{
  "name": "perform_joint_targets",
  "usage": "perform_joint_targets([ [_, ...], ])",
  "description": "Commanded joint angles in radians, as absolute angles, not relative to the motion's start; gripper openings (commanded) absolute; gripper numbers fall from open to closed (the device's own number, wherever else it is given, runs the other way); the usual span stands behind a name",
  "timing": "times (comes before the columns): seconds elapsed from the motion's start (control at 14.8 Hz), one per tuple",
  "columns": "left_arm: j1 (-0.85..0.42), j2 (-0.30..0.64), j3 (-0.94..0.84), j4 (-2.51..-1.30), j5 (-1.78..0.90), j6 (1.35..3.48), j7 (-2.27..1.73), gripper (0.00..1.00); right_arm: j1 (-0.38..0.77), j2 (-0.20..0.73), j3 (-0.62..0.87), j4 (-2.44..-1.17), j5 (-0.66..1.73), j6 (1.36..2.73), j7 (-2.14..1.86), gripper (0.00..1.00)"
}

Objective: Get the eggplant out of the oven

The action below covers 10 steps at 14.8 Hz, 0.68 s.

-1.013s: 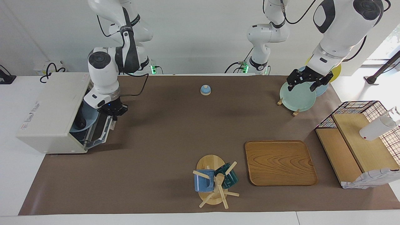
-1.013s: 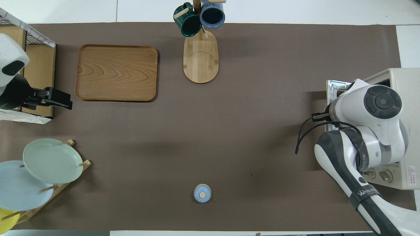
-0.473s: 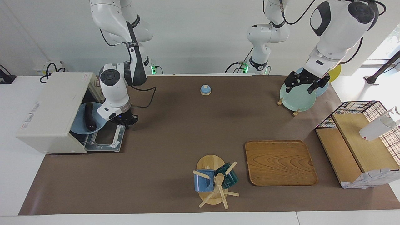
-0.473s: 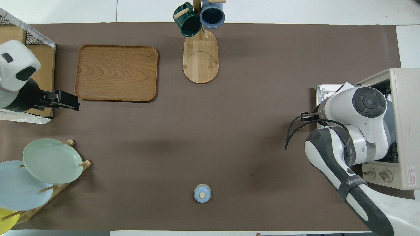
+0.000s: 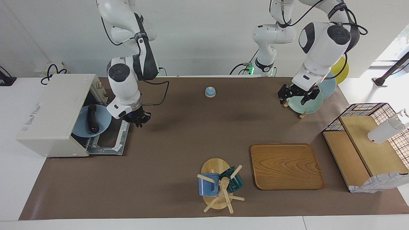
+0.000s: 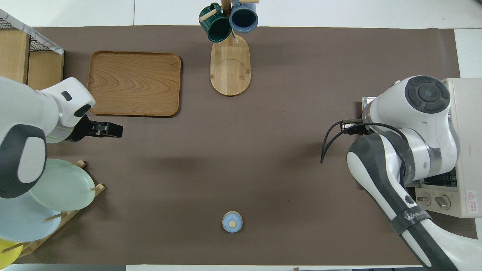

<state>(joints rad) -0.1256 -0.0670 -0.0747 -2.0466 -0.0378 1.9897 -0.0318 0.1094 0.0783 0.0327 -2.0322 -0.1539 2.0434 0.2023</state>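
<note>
Robot lab: bare white walls, paper-covered table (image 5: 179, 150), staged kitchenware, toaster oven (image 5: 51, 111).

**Colours on the worktop**

The oven (image 5: 51, 115) is cream-white; the eggplant (image 5: 92, 118) is dark purple-black on a pale blue plate (image 5: 102, 118). The worktop (image 5: 179, 134) is brown. Mugs: dark teal (image 6: 215, 27), blue (image 6: 244, 17). The tray (image 6: 133, 83) shows wood grain.
</note>
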Motion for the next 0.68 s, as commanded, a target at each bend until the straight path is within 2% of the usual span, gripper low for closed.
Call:
perform_joint_targets([
  [0.0, -0.141, -0.043, -0.066, -2.1, -0.029, 2.085, -0.031, 1.0, 0.068, 0.068, 0.037, -2.036, -0.282, 2.014, 0.178, 0.55],
  [0.14, -0.141, -0.034, -0.066, -2.097, -0.031, 2.088, -0.031, 1.0, 0.008, 0.063, 0.038, -2.063, -0.281, 2.032, 0.071, 0.43],
  [0.2, -0.141, -0.034, -0.066, -2.097, -0.031, 2.088, -0.031, 1.0, -0.004, 0.054, 0.04, -2.088, -0.279, 2.052, 0.069, 0.4],
  [0.41, -0.143, -0.035, -0.066, -2.095, -0.032, 2.08, -0.04, 1.0, -0.009, 0.032, 0.038, -2.167, -0.276, 2.15, 0.061, 0.39],
  [0.61, -0.144, -0.035, -0.064, -2.095, -0.031, 2.079, -0.061, 1.0, -0.014, 0.023, 0.038, -2.19, -0.276, 2.158, 0.014, 0.39],
])
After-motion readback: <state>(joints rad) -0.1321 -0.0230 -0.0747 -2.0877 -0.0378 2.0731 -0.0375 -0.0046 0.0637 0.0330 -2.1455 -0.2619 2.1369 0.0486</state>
